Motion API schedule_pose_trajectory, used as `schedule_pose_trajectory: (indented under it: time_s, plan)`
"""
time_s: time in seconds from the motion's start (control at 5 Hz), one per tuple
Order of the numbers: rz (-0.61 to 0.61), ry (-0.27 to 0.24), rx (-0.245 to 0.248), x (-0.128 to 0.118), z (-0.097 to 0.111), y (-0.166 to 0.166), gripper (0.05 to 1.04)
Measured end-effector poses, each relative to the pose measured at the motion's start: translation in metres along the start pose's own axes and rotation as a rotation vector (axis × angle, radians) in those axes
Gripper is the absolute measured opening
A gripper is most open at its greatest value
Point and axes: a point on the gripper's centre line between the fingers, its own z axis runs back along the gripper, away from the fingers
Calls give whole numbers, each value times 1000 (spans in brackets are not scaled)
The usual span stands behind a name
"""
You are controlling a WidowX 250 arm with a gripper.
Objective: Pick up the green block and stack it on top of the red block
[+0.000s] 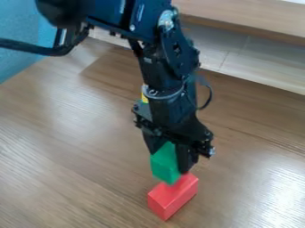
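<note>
**Green block clamped right over the red one!**

Out left of the gripper (171,160), a blue surface (21,40) borders the wooden tabletop (65,151). Now the gripper itself: fingers clamped on the green block (164,164), pinched at its upper part, a hold that leaves the lower end sticking out free. And directly below, a touch to the right, sits the red block (173,196), the table bearing its weight. Contact between blocks? Can't tell! Up and right, a pale wooden ledge (250,15).
</note>
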Motion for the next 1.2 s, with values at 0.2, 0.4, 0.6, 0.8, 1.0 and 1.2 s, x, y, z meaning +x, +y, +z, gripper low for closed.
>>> schedule_pose_trajectory:
  time_s: [0.2, 0.4, 0.6, 0.8, 1.0, 1.2]
  plan:
    - [-9, 2, 0, -9, 1, 0, 586]
    - [-24, 18, 3, -16, -2, -1, 586]
    - [-24, 21, 6, -18, -3, -1, 586]
    - [-38, 18, 4, -18, -4, -3, 586]
    - [-39, 11, 3, -17, -4, -4, 586]
    - [-43, 27, 5, -18, -10, -6, 586]
